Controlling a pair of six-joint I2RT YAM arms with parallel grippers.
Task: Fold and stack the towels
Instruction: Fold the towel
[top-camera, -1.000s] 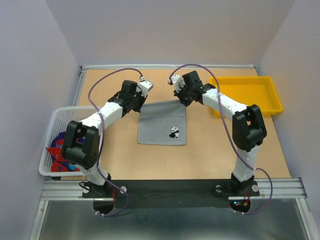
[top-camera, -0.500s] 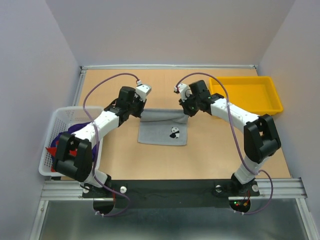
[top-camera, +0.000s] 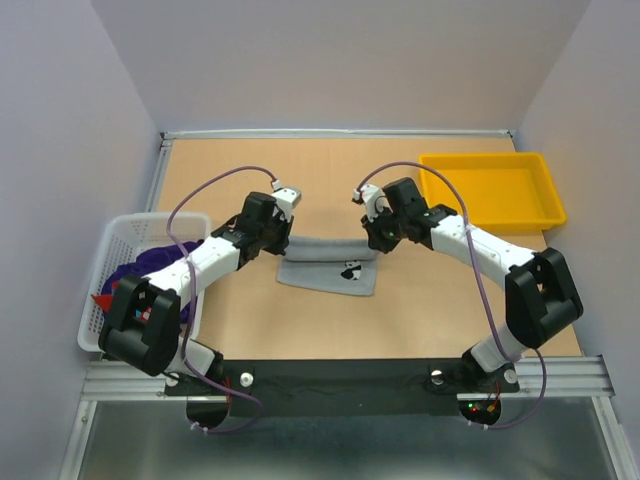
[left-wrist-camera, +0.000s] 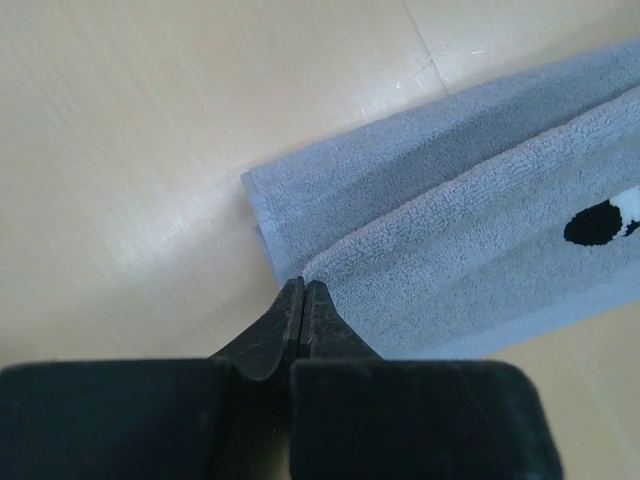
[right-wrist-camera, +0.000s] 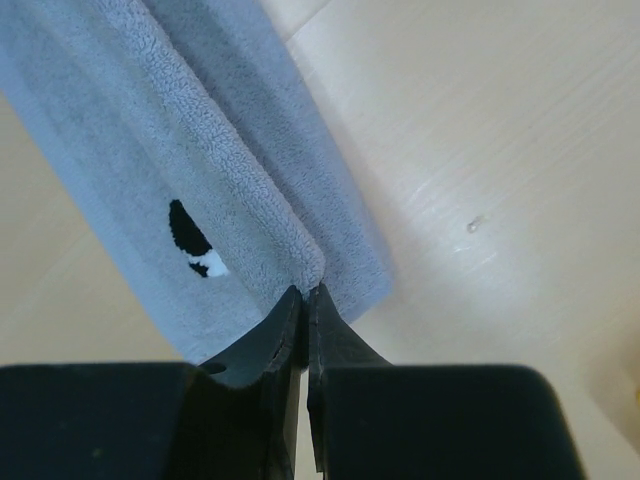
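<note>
Since a second ago both arms have drawn back toward their bases, pulling the far edge of the grey towel (top-camera: 325, 270) over its near part. The cloth that lay flat then is now doubled into a narrow band across the middle of the table (top-camera: 450, 300).

The left gripper (top-camera: 284, 242) is clenched on the left corner of the upper layer. In its wrist view the left gripper (left-wrist-camera: 303, 290) has its two black tips pressed together on that corner, with the grey towel (left-wrist-camera: 450, 240) running off to the right. The right gripper (top-camera: 376, 245) is likewise clamped on the opposite corner. In its own wrist view the right gripper (right-wrist-camera: 303, 295) has its tips meeting on the fold, and the grey towel (right-wrist-camera: 230, 170) stretches away up and to the left.

The upper layer does not cover the lower one fully – a strip of the lower layer shows beyond it in both wrist views. A small black-and-white panda mark (top-camera: 350, 268) sits on the lower layer, nearer the right gripper.

At the left edge of the table stands a white basket (top-camera: 112, 235) – a purple towel (top-camera: 150, 265) and a red towel (top-camera: 103, 300) lie bunched inside it, partly hidden by the left arm. A yellow tray (top-camera: 490, 190) rests at the far right, well apart from the grey towel.
</note>
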